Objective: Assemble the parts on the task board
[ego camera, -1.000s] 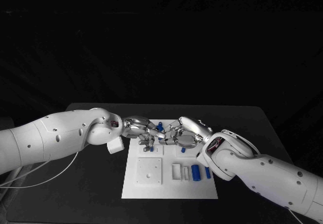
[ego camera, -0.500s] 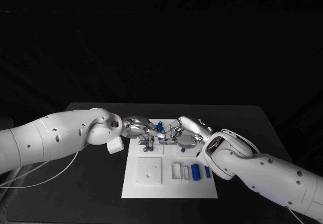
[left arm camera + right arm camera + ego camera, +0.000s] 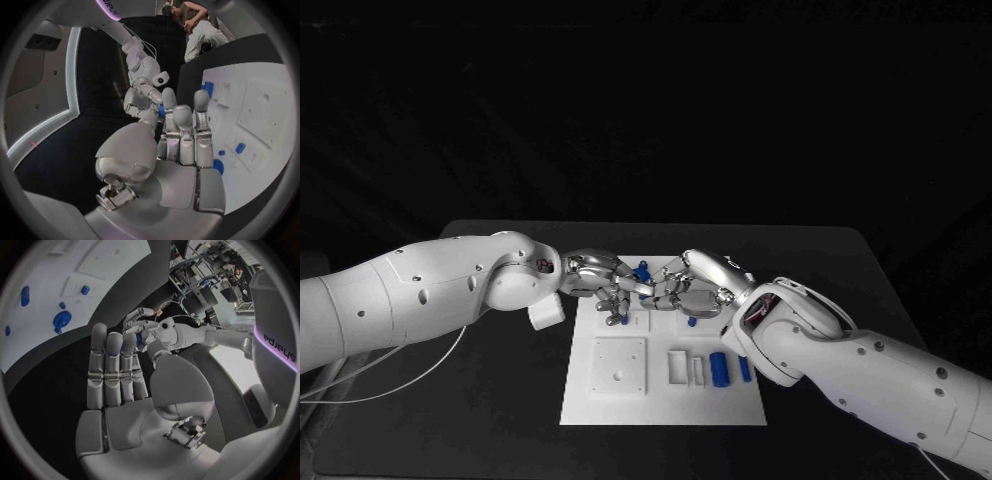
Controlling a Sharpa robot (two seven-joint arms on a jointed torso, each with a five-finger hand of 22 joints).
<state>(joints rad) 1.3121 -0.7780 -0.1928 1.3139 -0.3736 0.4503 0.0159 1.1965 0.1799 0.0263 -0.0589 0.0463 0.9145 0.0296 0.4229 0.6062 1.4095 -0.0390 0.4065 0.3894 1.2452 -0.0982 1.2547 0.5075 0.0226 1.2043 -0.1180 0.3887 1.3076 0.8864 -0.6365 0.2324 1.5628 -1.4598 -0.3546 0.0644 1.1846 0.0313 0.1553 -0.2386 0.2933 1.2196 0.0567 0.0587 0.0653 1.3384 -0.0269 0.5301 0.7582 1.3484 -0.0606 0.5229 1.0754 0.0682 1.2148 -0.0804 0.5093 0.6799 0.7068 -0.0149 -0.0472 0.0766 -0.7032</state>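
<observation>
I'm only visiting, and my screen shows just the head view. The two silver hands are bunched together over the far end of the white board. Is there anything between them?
Observer: Yes. The left wrist view shows a small blue part right where the left hand's fingertips meet the right hand.
Operator: So which hand is actually holding it?
Observer: I cannot tell. The right wrist view shows the right hand's fingers stretched almost straight and side by side, not curled into a fist.
Operator: And the left hand's?
Observer: Much the same. In the left wrist view its fingers also lie straight and close together, pointing at the part.
</observation>
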